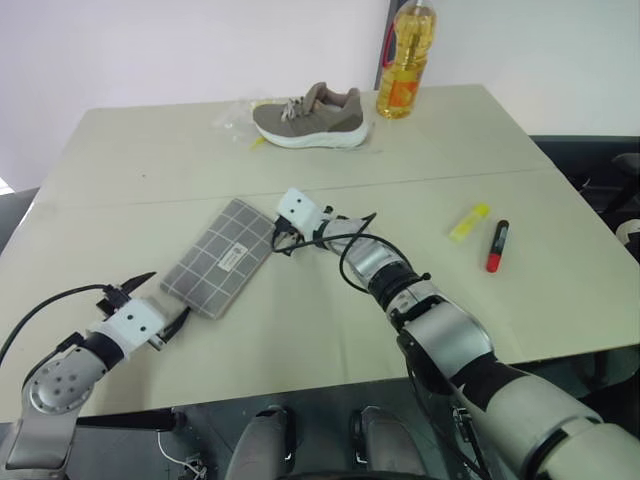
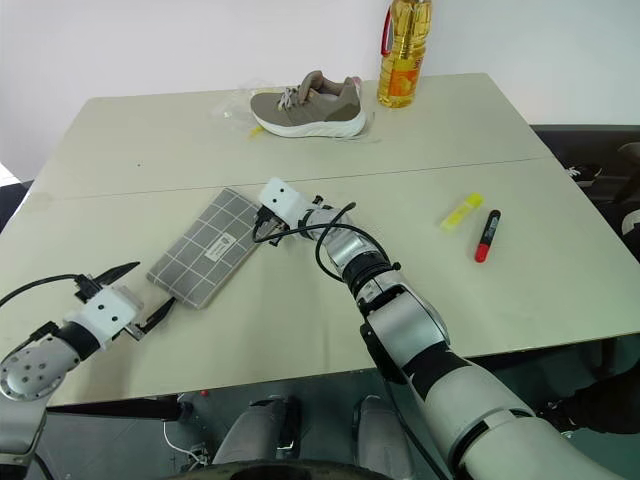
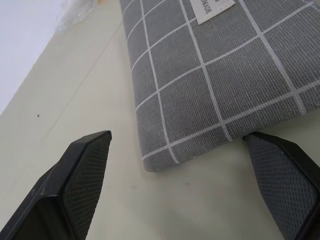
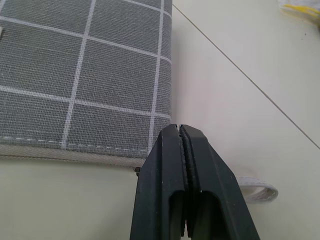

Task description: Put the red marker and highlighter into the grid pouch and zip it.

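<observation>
A pale beige surface [image 1: 150,160] spreads before us, a shoe [image 1: 310,117] and an oil bottle [image 1: 405,60] at its far edge. The grid pouch [image 1: 222,255] lies flat near the middle, apparently zipped. Our right pincer [image 4: 182,150] is pressed together at its zip-end corner, seemingly on the pull tab, whose loop [image 4: 260,190] peeks out beside it. Our left pincer [image 3: 185,165] stands spread wide around the pouch's near corner, not touching. The highlighter [image 1: 469,222] and red marker [image 1: 497,245] wait side by side, well to the right. We judge the pouch soft and light, likely to slide, so we pin one corner while tugging. The pens look rigid and smooth; grip them mid-barrel.
</observation>
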Controlling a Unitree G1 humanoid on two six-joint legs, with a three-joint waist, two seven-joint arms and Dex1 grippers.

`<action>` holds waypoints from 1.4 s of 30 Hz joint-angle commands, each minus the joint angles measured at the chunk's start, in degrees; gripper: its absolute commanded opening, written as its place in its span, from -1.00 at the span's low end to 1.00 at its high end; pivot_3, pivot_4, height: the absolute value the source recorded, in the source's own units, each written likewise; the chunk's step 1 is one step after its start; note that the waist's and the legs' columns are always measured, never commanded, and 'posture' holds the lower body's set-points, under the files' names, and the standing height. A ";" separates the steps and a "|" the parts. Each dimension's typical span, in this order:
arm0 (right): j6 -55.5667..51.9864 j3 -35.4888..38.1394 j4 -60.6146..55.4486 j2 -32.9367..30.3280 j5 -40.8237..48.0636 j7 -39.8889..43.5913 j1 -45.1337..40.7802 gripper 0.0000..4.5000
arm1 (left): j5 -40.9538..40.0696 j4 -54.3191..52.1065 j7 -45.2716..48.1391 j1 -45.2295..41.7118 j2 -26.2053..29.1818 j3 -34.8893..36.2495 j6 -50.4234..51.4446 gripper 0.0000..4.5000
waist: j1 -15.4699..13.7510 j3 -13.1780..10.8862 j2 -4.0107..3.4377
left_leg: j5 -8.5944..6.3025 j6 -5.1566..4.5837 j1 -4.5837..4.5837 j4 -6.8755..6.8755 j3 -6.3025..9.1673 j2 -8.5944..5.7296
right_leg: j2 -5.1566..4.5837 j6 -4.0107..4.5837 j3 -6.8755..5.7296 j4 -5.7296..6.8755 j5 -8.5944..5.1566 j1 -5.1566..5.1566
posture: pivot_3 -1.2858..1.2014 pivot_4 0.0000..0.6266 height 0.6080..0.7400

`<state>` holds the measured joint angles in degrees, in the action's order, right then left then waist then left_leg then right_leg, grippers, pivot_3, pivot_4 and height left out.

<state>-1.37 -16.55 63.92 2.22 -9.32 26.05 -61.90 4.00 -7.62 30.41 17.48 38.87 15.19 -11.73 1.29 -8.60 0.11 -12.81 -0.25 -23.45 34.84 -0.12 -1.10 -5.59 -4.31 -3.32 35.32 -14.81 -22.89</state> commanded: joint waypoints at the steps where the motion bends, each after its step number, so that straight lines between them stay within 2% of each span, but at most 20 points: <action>1: 0.35 0.45 0.83 0.84 -0.68 0.24 -0.75 -0.97 | -1.81 -3.71 2.43 3.99 1.28 1.77 -0.41 1.00 | 0.26 0.00 -0.01 | 0.00 0.00 0.00 -0.01 0.00 0.00 | 0.00 0.01 0.00 0.00 0.00 0.00 | 0.03 -0.52 0.86; 9: 0.49 0.93 1.53 1.50 -1.21 0.16 -1.12 -0.97 | 0.21 -5.80 4.76 6.20 4.22 1.30 -2.23 1.00 | 1.17 -0.05 -0.09 | 0.00 0.00 0.01 -0.07 0.00 0.01 | 0.01 0.12 0.00 0.01 -0.07 -0.02 | 0.03 -0.52 0.86; 16: 0.58 1.05 1.51 1.73 -1.65 0.45 -0.69 -0.97 | 8.02 -0.93 1.20 -0.88 4.41 -3.93 -5.60 1.00 | 1.10 -0.04 -0.09 | 0.01 -0.01 0.03 -0.07 0.00 0.01 | 0.03 0.09 -0.01 0.09 -0.05 -0.04 | 0.03 -0.52 0.86; 24: 0.50 1.21 1.11 1.72 -2.14 0.72 -0.37 -0.97 | 10.78 4.11 -2.19 -5.76 3.72 -7.09 -10.18 1.00 | 1.09 -0.01 -0.04 | 0.02 0.00 0.06 -0.05 0.00 0.00 | 0.02 -0.08 -0.01 0.16 0.04 -0.02 | 0.03 -0.52 0.86; 32: 0.72 0.97 0.65 1.50 -2.46 1.22 0.31 -0.97 | 10.23 6.61 -3.73 -8.03 3.41 -8.13 -12.35 1.00 | 1.13 0.00 -0.03 | 0.02 0.01 0.06 -0.06 0.00 0.00 | 0.02 -0.09 -0.01 0.20 0.05 -0.03 | 0.03 -0.52 0.86; 34: 0.69 0.99 0.57 1.49 -2.56 1.24 0.37 -1.00 | 9.07 6.46 -3.74 -8.17 3.07 -7.87 -12.66 0.76 | 1.18 0.00 -0.03 | 0.02 0.01 0.06 -0.05 0.00 0.00 | 0.02 -0.09 -0.01 0.20 0.05 -0.04 | 0.03 -0.52 0.86; 36: 0.73 1.07 0.50 1.42 -2.62 1.23 0.44 -1.00 | 8.20 6.24 -3.71 -8.34 2.80 -7.61 -12.72 0.43 | 1.22 0.01 -0.02 | 0.02 0.01 0.06 -0.06 0.00 0.00 | 0.02 -0.10 0.00 0.20 0.05 -0.04 | 0.03 -0.52 0.86; 42: 1.41 2.21 -1.15 0.14 -1.90 1.06 0.67 -1.00 | 7.51 5.01 -4.56 -7.96 2.30 -6.38 -12.92 -0.92 | 1.19 0.01 -0.02 | 0.02 0.01 0.05 -0.06 0.00 0.00 | 0.02 -0.10 -0.01 0.21 0.05 -0.05 | 0.03 -0.52 0.86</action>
<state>-0.68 -15.18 64.85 2.78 -11.54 27.02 -61.26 12.73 -0.90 26.85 9.33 41.42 7.54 -24.06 2.48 -8.58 0.09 -12.79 -0.24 -23.39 34.77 -0.11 -1.10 -5.57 -4.41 -3.32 35.52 -14.75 -22.93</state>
